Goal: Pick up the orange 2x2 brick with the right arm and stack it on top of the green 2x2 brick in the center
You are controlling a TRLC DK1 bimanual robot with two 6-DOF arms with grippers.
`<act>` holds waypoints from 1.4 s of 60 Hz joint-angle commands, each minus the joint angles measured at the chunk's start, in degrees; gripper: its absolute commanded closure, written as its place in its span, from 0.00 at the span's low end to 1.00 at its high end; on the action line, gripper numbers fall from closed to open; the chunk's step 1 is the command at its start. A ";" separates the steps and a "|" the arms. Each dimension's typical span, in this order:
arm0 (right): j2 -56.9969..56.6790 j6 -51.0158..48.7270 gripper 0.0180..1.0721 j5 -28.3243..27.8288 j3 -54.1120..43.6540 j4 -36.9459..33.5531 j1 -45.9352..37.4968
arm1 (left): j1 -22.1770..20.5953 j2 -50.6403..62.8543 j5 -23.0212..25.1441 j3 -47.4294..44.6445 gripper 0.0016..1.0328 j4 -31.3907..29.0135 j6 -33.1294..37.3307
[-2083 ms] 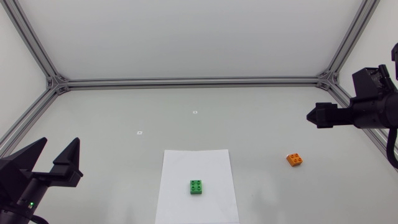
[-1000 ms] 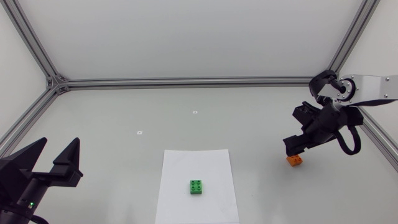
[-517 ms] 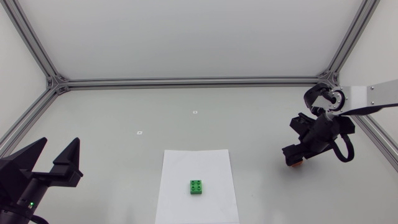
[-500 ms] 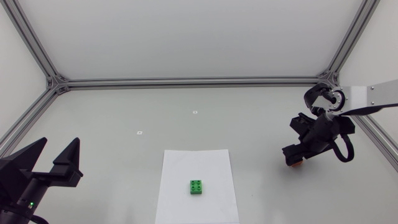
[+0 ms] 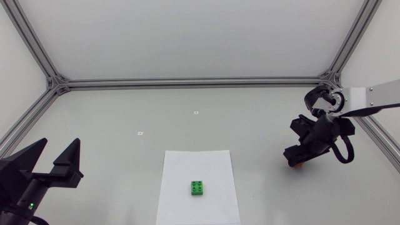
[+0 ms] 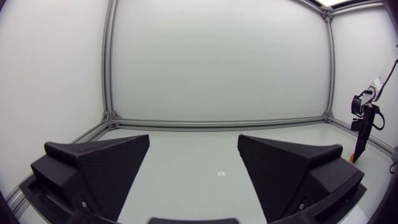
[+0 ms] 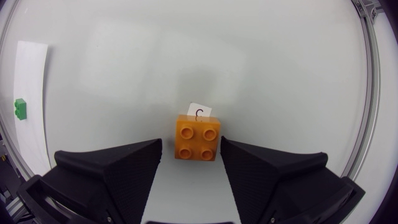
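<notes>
Now the right end effector (image 7: pixel 191 148) hangs low over the orange 2x2 brick (image 7: pixel 198 138), which lies on the surface well right of the green 2x2 brick (image 5: pixel 198 187). Its fingers are spread to straddle the brick, apparently for a squeeze. The left end effector (image 6: pixel 193 143) gapes wide, parked clear.

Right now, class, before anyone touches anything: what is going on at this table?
The right end effector is down over the orange 2x2 brick, with an open finger on either side of it. The brick sits on the table, not yet lifted. The green 2x2 brick lies on a white sheet in the center, with nothing stacked on it. The left end effector is open at the table's left side, holding nothing.
</notes>
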 commanded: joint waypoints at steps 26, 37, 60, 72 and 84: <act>1.11 0.34 0.53 -0.90 1.84 -1.43 0.12 | 0.16 -0.45 0.25 -2.35 0.04 -0.84 0.73; 1.20 0.25 0.53 -0.90 1.75 -1.51 0.12 | 0.16 -0.45 0.25 -2.35 0.04 -0.84 0.73; 1.37 0.08 0.66 -0.90 1.31 -1.25 0.03 | 0.16 -0.45 0.25 -2.35 0.04 -0.76 0.73; 0.32 -1.59 0.74 -0.90 0.69 -0.72 0.21 | 0.16 -0.45 0.34 -2.35 0.04 -0.84 0.73; -6.62 -4.85 0.77 -0.98 -0.18 -2.92 3.28 | 0.16 -0.45 0.25 -2.35 0.04 -0.84 0.73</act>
